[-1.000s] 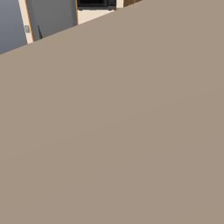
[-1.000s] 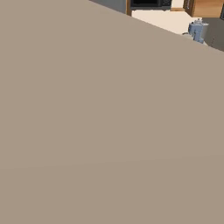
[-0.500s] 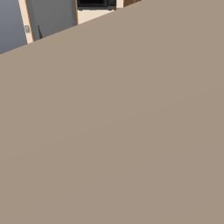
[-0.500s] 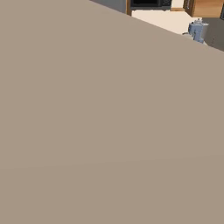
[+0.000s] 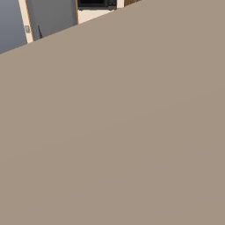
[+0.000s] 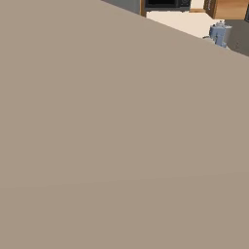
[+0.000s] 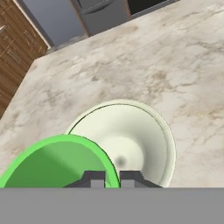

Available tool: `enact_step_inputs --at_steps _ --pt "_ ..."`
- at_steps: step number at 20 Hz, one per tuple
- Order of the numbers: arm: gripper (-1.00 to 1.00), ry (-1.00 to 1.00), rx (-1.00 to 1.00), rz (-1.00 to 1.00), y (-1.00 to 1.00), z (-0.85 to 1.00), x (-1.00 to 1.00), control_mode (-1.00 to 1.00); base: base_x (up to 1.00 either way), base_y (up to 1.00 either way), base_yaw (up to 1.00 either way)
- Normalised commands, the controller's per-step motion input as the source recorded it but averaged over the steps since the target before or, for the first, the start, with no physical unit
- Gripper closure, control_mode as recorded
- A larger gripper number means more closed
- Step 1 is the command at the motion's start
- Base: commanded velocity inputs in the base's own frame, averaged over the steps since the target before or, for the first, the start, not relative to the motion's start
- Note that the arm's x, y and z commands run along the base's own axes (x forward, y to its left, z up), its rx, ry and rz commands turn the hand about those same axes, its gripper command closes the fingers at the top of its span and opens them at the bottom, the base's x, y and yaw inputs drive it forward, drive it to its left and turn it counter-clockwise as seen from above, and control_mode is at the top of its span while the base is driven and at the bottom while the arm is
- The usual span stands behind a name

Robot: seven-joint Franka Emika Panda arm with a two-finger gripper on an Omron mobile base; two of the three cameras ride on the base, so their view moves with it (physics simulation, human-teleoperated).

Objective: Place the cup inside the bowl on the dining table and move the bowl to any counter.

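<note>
**Cup at the fingertips, over the bowl**

Hand view, nearest first. The gripper (image 7: 112,178) shows two dark fingertips (image 7: 94,178) close together at the bottom of the picture, a narrow gap between them. The rim of the cup (image 7: 57,164) passes right at that gap, so the fingers look pinched on the cup's rim; contact itself is too cut off at the frame edge to confirm fully. The cup is bright green, open mouth toward the camera, lying to the left of the fingertips and overlapping the bowl's near-left rim in the picture.

Just beyond the fingertips: the bowl (image 7: 131,140), cream-white, wide and shallow, nothing resting in its bottom. It sits on a light marbled stone surface (image 7: 175,65), which spreads beyond and to both sides of the gripper.

Farther out: brown wooden drawer fronts (image 7: 13,52) at the far left, a grey cabinet front (image 7: 100,13) past the far edge.

Base views: a flat taupe surface (image 5: 114,140) covers most of each. Above it, a black microwave (image 6: 165,4) and a small blue-grey jug (image 6: 219,34).
</note>
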Motion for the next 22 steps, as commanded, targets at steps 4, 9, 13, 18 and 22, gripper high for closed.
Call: enact_step_inputs --at_steps 4,9,13,18,22 --pt "1.0 0.05 -0.06 0.0 0.13 0.0 0.0 -1.0 0.0 0.0 0.0" --pt "1.0 0.08 -0.01 0.0 0.07 0.0 0.0 -1.0 0.0 0.0 0.0" --pt "1.0 0.11 0.0 0.0 0.08 -0.16 0.0 -1.0 0.0 0.0 0.0" --pt "1.0 0.05 0.0 0.0 0.03 -0.29 0.0 -1.0 0.0 0.0 0.0" --pt "1.0 0.01 0.0 0.0 0.0 -0.3 0.06 -1.0 0.0 0.0 0.0"
